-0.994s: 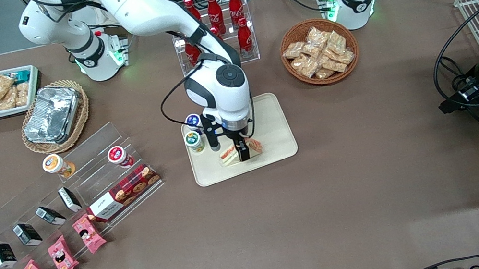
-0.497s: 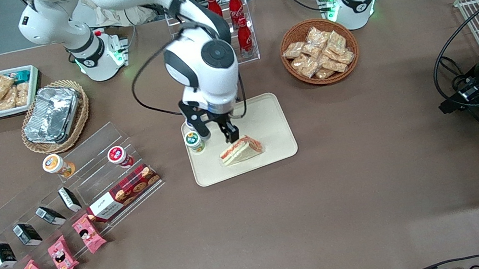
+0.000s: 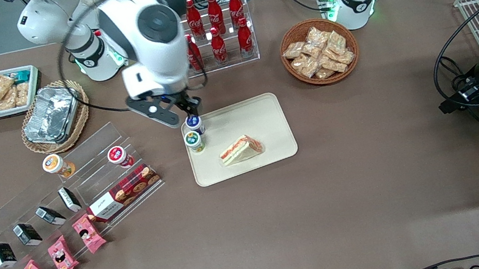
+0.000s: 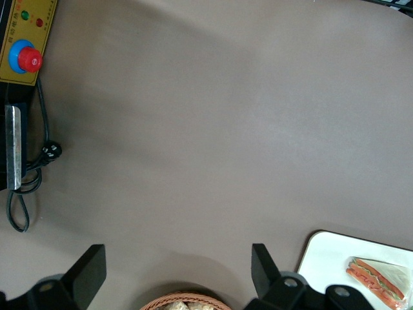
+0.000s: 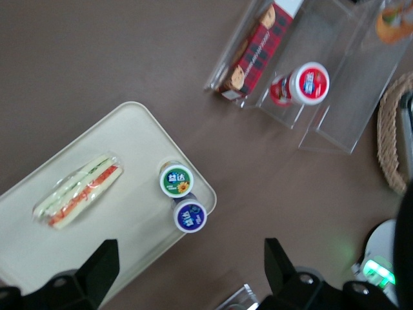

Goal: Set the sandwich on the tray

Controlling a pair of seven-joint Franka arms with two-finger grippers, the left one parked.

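Note:
The sandwich (image 3: 241, 149), a wrapped white-bread wedge with red, orange and green layers, lies flat on the beige tray (image 3: 261, 116). Nothing touches it. My gripper (image 3: 180, 113) hangs open and empty well above the table. It is over the tray's corner by the two small cups, farther from the front camera than the sandwich. The right wrist view shows the sandwich (image 5: 77, 192) on the tray (image 5: 129, 142), with the gripper (image 5: 189, 250) spread wide above the tray's edge. The left wrist view also catches the sandwich (image 4: 377, 281) on the tray (image 4: 329, 248).
A green-lidded cup (image 3: 194, 140) and a blue-lidded cup (image 3: 193, 122) stand on the tray's edge. A cola bottle rack (image 3: 216, 26), a wicker basket of snack packets (image 3: 319, 50), a foil container (image 3: 51, 115) and an acrylic stand with a cookie box (image 3: 124, 189) surround the tray.
The gripper let go of the sandwich, rose and drew back toward the working arm's base. The sandwich stays where it was set on the tray.

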